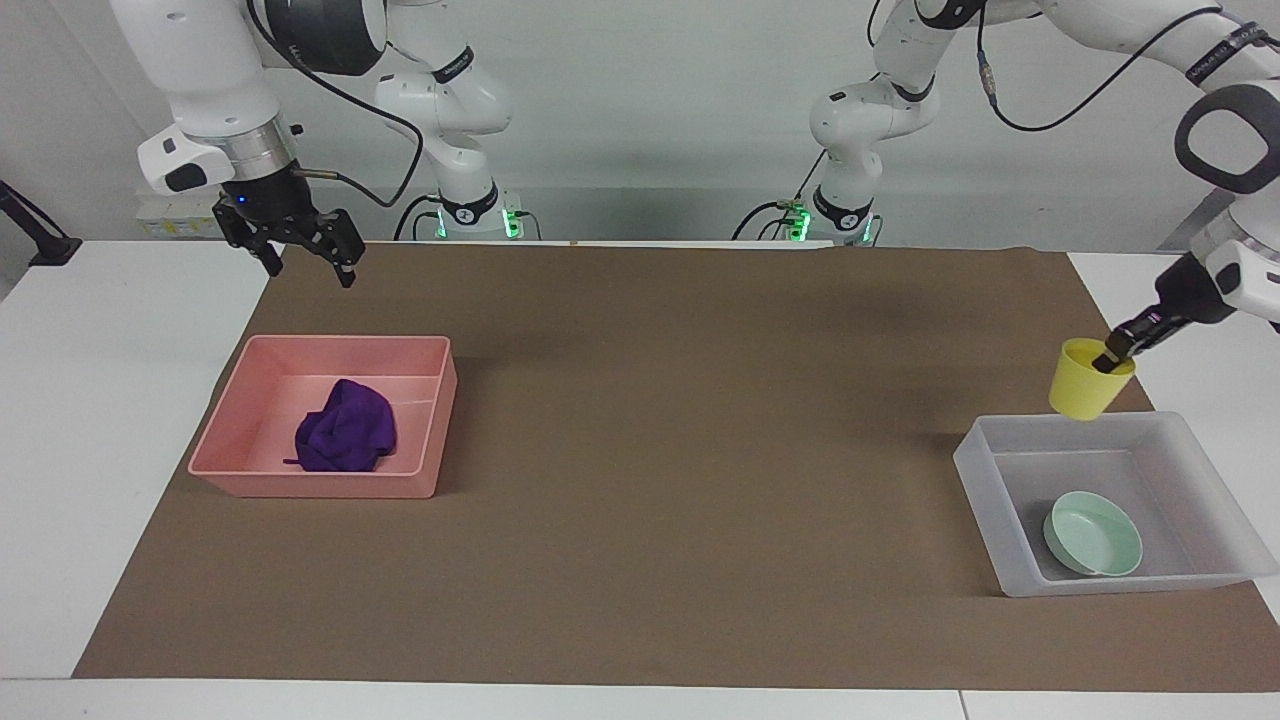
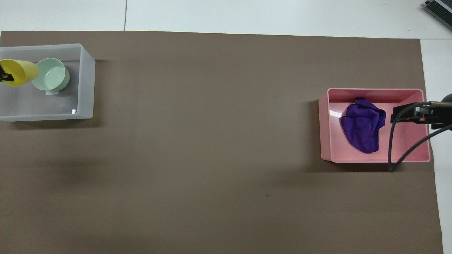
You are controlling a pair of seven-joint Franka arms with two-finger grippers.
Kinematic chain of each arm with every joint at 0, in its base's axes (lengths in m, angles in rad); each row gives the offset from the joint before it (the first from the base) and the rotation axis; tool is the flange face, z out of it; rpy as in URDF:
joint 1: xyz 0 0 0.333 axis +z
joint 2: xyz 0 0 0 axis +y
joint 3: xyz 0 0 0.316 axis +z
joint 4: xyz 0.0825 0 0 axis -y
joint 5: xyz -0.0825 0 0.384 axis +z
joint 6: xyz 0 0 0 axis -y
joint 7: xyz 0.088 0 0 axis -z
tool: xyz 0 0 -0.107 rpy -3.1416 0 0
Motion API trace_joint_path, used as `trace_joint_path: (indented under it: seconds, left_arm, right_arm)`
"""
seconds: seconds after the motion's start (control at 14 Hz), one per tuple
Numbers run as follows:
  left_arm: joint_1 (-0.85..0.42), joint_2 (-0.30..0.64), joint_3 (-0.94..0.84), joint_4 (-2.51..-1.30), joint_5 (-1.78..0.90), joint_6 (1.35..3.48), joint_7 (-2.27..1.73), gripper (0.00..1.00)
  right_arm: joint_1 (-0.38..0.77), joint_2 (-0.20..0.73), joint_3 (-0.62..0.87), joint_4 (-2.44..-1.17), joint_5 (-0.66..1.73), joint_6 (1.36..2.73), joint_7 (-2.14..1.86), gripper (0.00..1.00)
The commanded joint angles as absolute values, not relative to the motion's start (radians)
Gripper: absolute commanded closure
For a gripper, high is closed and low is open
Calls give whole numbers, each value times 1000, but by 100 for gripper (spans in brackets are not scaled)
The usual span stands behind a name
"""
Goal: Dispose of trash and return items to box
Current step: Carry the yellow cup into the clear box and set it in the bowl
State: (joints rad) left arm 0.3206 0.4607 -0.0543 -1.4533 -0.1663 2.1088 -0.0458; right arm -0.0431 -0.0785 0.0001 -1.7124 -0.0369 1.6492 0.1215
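Note:
My left gripper (image 1: 1108, 362) is shut on the rim of the yellow cup (image 1: 1085, 395) and holds it in the air over the translucent box (image 1: 985, 470). In the overhead view the cup (image 2: 19, 71) shows over the box (image 2: 83, 84) beside the mint-green bowl (image 2: 50, 74). The bowl (image 1: 1093, 533) lies in the box. The purple cloth (image 1: 345, 425) lies in the pink tray (image 1: 320, 487). My right gripper (image 1: 310, 268) is open and empty, raised above that tray.
A brown mat (image 1: 640, 450) covers most of the white table. The pink tray (image 2: 374, 92) is at the right arm's end and the box at the left arm's end. A small white sticker (image 2: 53, 92) lies on the box's floor.

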Motion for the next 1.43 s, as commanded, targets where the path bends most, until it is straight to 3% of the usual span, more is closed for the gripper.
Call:
trace_joint_path:
  seconds: [0.0, 0.5, 0.57, 0.71, 0.79, 1.07, 1.36]
  left_arm:
    - [316, 566, -60, -1382, -166, 2183, -38, 100]
    - [304, 589, -55, -1387, -155, 2074, -48, 100]
    - [304, 592, -55, -1387, -153, 2075, -38, 82]
    - [305, 604, -57, -1387, -153, 2080, -34, 21]
    - [302, 601, -58, -1376, -153, 2088, -34, 0]
    - [302, 546, -63, -1350, -153, 2080, -37, 0]
    - [238, 404, -64, -1361, -10, 1840, -37, 0]
  right_arm:
    - [-51, -48, 14, -1570, -21, 1470, 89, 0]
    - [-48, -63, 15, -1609, -15, 1534, 60, 0]
    - [-38, -64, 17, -1611, -15, 1534, 58, 0]
    - [-38, -66, 17, -1618, -17, 1539, 54, 0]
    - [-38, -67, 17, -1620, -17, 1539, 55, 0]
    - [-37, -67, 18, -1628, -17, 1568, 61, 0]
    - [-37, -72, 20, -1635, -17, 1568, 61, 0]
